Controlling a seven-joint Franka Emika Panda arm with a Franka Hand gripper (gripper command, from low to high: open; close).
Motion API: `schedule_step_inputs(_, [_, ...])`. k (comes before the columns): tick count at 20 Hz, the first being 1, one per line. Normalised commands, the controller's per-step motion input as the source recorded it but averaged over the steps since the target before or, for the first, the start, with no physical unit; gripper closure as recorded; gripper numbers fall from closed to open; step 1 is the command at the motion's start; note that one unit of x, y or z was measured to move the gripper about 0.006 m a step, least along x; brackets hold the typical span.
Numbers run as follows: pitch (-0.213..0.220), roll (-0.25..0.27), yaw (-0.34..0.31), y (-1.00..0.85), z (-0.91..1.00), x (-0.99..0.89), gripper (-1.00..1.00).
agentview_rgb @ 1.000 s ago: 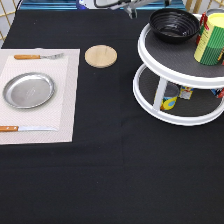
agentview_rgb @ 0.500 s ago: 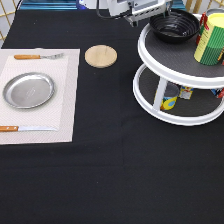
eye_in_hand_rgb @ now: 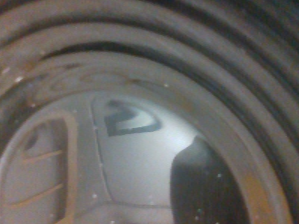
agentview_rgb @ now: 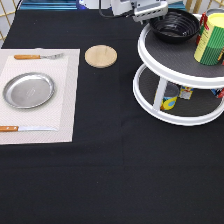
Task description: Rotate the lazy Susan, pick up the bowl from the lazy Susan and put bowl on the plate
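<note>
We see a white and grey pincer [agentview_rgb: 150,9] housing, boxy, with flat metallic faces. Dark cable trails behind it. Fingers unclear.

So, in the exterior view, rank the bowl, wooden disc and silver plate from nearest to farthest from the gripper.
The gripper is at the exterior view's top, beside the lazy Susan.
1. Bowl: right next to it, on the upper tier.
2. Wooden disc: on the table, to the left.
3. Plate: far left, on the placemat.
</note>
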Motion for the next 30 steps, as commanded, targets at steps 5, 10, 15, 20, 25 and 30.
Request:
schedule_step_inputs(5, [-0.001,0.002,-0.025,-0.34,0.07,-0.01,1.00])
schedule_step_inputs(10, [0.008,0.055,-0.027,-0.45,0.51,0.00,1.00])
schedule_step_inputs(15, [0.070,0.111,-0.035,-0.57,0.89,0.12,1.00])
schedule_step_inputs(20, [0.051,0.087,-0.001,-0.86,0.75,0.32,1.00])
schedule_step_inputs(25, [-0.002,0.000,-0.018,-0.92,0.30,0.46,1.00])
schedule_step_inputs(30, [-0.040,0.000,-0.062,-0.80,0.13,0.46,1.00])
